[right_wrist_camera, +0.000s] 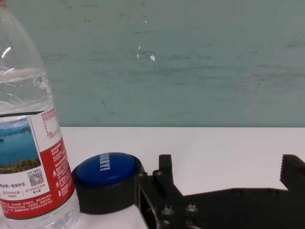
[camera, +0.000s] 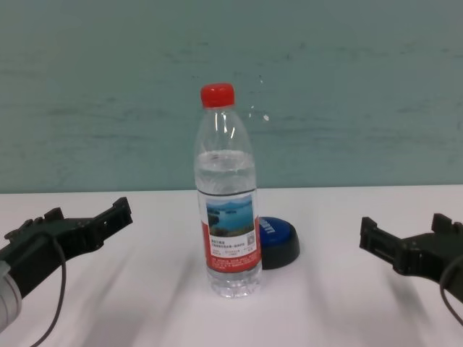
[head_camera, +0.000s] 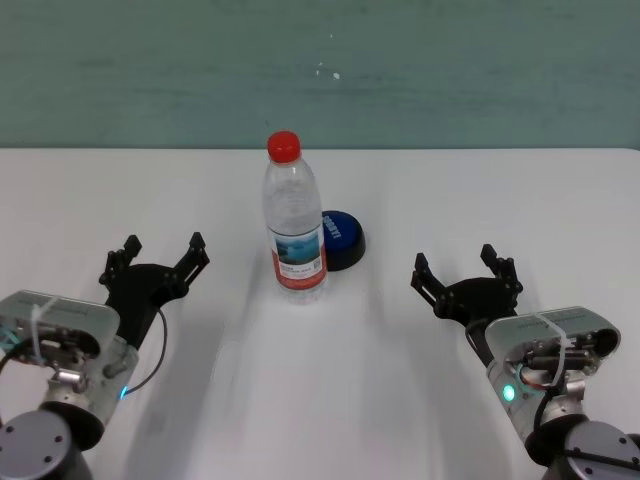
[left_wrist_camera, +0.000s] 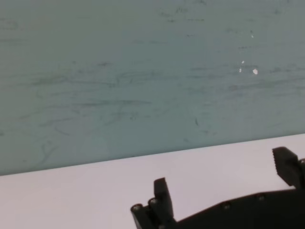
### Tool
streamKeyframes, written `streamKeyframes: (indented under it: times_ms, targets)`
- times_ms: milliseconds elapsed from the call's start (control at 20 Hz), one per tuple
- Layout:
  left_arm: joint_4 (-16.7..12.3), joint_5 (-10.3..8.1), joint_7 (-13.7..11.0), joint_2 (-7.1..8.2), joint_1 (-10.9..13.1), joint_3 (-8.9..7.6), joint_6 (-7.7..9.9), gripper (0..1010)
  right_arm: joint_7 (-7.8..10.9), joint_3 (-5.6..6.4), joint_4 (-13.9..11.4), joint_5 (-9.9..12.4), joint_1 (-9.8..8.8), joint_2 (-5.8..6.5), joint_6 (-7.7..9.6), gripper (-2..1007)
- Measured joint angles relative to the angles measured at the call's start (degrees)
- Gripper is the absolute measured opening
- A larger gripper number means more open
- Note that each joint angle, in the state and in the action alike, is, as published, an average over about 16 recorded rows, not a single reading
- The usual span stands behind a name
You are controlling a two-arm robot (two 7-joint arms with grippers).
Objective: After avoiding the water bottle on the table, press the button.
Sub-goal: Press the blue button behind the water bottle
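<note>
- Bottle [head_camera: 295, 220] stood upright at centre of the head view, red cap on, mostly full of water by the look of it.
- Button [head_camera: 342, 238] sat just right of and behind the bottle in the head view, touching or nearly touching its base; part of the blue dome was hidden by the bottle.
- Left hand [head_camera: 160, 258] hung low over the desk [head_camera: 500, 190] at lower left of the head view, fingers spread wide, holding nothing.
- Right hand [head_camera: 466, 271] at lower right of the head view, likewise wide and empty, well apart from the button.
- Handling, as judged: the bottle is tall and narrow-based, thin-walled and smooth, so a sideways knock would likely tip it; best left untouched.
- The button looks rigid, low and stable; it wants a downward press on the dome's top, no grasp.
- The right hand appears to have the clearer path, coming in from the button's open right side.
</note>
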Motion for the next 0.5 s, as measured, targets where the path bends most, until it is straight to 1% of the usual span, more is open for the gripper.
streamKeyframes:
  times_ms: [500]
  targets:
    - [0.0,0.0,0.0,0.0,0.0,0.0,0.0,1000,0.0,0.0,0.0,0.0,0.0,0.0,0.0,1004]
